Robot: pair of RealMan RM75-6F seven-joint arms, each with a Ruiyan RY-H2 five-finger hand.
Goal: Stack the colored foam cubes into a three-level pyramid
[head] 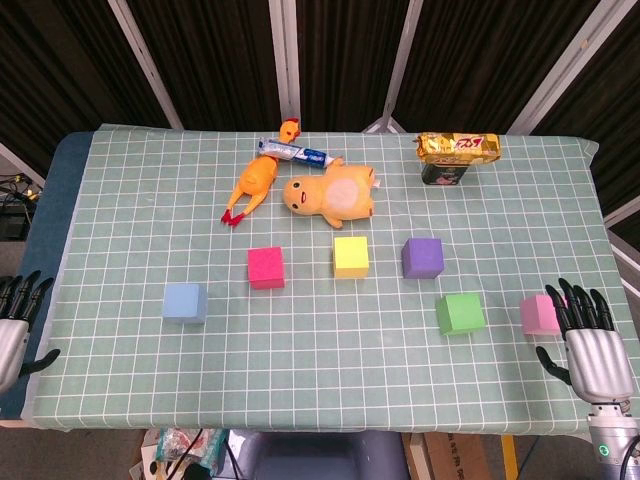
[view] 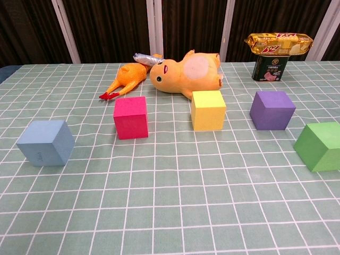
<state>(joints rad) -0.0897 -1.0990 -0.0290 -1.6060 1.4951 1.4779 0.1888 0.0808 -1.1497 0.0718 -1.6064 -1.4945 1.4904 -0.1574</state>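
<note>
While both hands hover at the bench edges with fingers spread, grasping nothing, the left hand and right hand flank six unstacked cubes: blue cube; magenta cube; yellow cube; purple cube; green cube; pink cube just beside the right fingers.

Blue cube, pink cube, yellow cube, purple cube, green cube, apart on grid cloth
</note>
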